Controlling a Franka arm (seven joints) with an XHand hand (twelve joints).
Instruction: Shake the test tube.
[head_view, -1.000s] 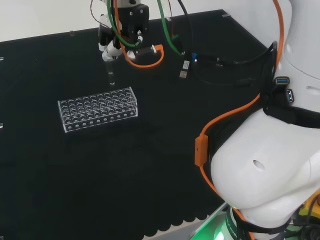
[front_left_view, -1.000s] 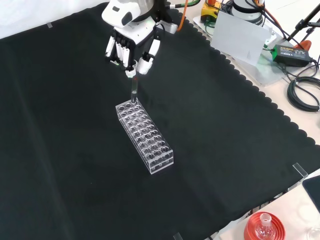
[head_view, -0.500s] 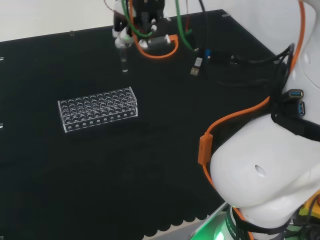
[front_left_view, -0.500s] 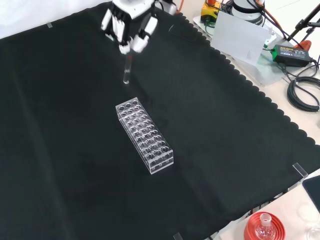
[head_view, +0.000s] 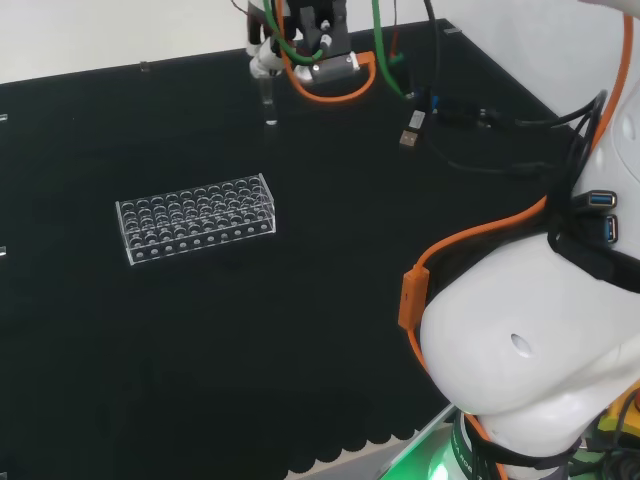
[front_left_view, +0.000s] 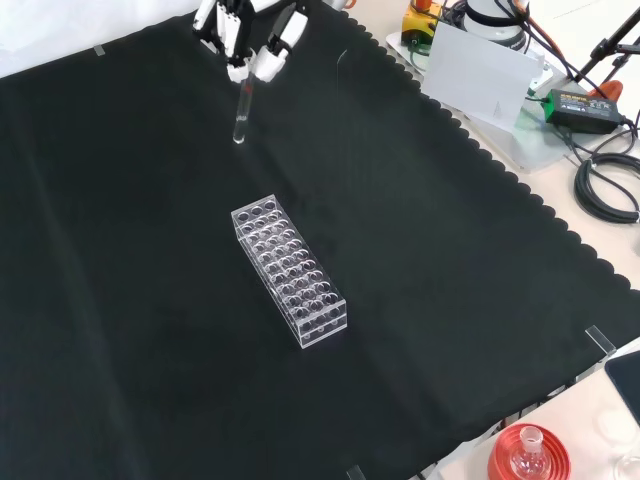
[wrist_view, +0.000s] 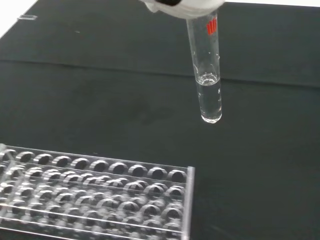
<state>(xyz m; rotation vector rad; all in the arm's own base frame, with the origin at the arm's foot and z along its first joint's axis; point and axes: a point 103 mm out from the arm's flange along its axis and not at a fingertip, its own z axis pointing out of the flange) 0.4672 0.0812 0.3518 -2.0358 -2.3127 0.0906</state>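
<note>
The hand (front_left_view: 245, 30) hangs at the top edge of the front view, high above the black cloth (front_left_view: 150, 330), with its fingers (front_left_view: 272, 55) curled down and pinched on the upper end of a test tube (front_left_view: 241, 118). The tube hangs from the fingertips, close to upright, its rounded bottom end free in the air and well clear of the cloth. In the wrist view a blurred white part of the hand (wrist_view: 182, 7) covers the tube's mouth, and the tube (wrist_view: 206, 70) shows a red printed mark near the top and a small amount of clear liquid in its lower part. In the head view the hand (head_view: 268, 55) sits at the top edge among orange and green cables (head_view: 330, 85), with the tube (head_view: 268, 100) pointing down below it.

Below and apart from the tube, a clear plastic rack (front_left_view: 290, 272) with rows of round holes stands on the cloth; in the front view it lies lower than the tube and slightly to the right. The rack (head_view: 195, 217) stands to the left of and nearer than the hand in the head view. The wrist view shows the rack's (wrist_view: 95, 192) holes, none plainly holding a tube.

In the front view a red ribbed ring (front_left_view: 528, 455) with a small glass flask sits off the cloth at the bottom right.
</note>
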